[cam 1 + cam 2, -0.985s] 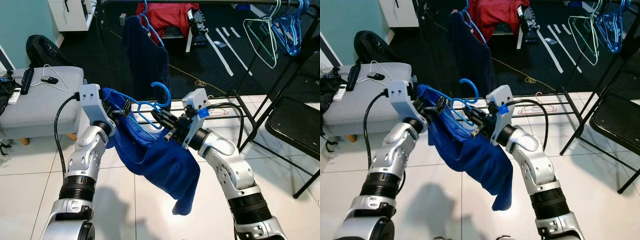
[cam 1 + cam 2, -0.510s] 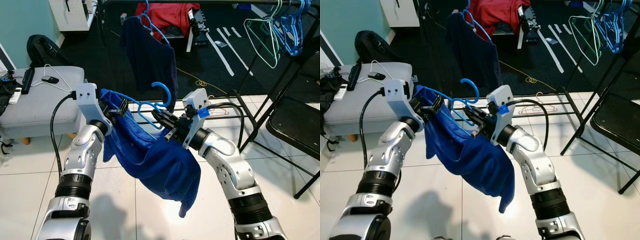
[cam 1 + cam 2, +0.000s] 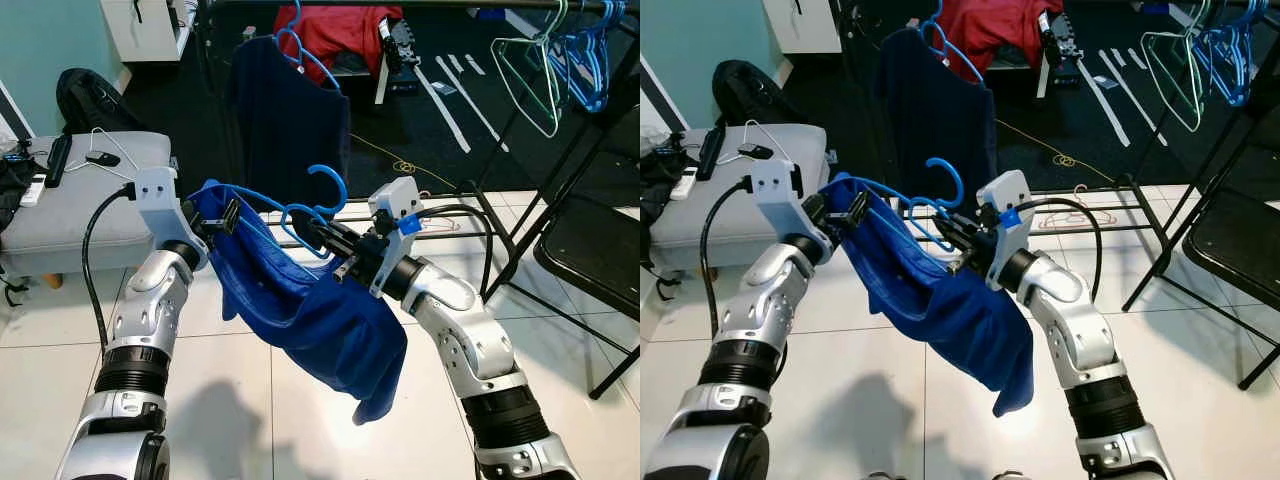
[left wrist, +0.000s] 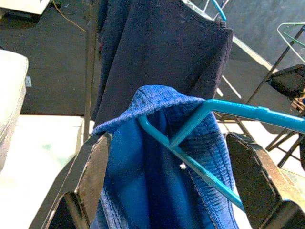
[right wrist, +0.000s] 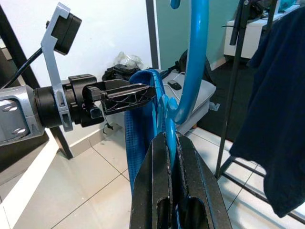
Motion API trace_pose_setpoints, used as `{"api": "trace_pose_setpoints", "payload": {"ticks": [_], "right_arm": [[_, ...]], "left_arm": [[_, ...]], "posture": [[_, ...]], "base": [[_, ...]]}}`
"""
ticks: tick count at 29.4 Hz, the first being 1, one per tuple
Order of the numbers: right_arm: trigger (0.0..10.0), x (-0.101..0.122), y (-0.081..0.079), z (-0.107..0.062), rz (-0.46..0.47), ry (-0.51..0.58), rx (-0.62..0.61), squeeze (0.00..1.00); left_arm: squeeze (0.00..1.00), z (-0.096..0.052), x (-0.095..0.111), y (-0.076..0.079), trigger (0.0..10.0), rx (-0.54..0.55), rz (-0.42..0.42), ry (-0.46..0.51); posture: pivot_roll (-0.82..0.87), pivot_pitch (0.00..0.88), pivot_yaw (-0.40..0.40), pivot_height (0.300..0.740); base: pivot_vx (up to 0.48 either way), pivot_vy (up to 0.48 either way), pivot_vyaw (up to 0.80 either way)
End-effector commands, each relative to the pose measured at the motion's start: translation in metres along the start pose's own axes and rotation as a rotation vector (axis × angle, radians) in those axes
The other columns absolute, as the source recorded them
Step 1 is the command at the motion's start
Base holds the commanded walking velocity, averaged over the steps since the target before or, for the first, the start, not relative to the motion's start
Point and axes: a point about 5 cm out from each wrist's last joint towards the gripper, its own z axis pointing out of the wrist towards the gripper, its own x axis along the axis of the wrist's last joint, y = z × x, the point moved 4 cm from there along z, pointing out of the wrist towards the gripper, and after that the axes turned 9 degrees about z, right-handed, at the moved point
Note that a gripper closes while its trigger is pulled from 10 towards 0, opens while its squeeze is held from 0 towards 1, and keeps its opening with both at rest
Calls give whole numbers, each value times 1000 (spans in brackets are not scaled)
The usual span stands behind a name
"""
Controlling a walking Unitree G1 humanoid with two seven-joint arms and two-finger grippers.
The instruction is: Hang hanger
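Observation:
A blue plastic hanger [image 3: 325, 190] carries a blue knit sweater [image 3: 320, 320] that droops towards the floor between my arms. My right gripper [image 3: 335, 243] is shut on the hanger's neck just under the hook, seen close in the right wrist view [image 5: 169, 143]. My left gripper [image 3: 228, 213] is at the hanger's left end, open. Its fingers [image 4: 90, 181] stand wide apart on either side of the sweater's shoulder [image 4: 157, 109] and the hanger arm [image 4: 248, 112]. The clothes rail [image 3: 400, 4] runs across the top, well above the hook.
A navy garment [image 3: 285, 110] hangs on the rail straight behind the hanger. Empty hangers [image 3: 540, 70] hang at the right end. A black folding chair [image 3: 590, 250] stands at the right, a grey ottoman [image 3: 80, 190] at the left. The rack's low bar [image 3: 470, 215] crosses behind my right arm.
My left gripper has shifted a little to the left. The right gripper and the hook have hardly moved.

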Motion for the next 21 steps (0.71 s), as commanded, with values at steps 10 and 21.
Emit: {"api": "trace_pose_setpoints", "payload": {"ticks": [10, 21], "right_arm": [[10000, 3, 1, -3, -6, 12, -9, 0], [10000, 5, 1, -4, -6, 16, -10, 0]], "left_arm": [[0, -1, -8, -1, 10000, -9, 9, -21], [0, 2, -14, -3, 0, -4, 47, -60]], "posture": [[-66, 156, 26, 740], [-67, 157, 29, 740]], "base": [[0, 0, 0], [0, 0, 0]]}}
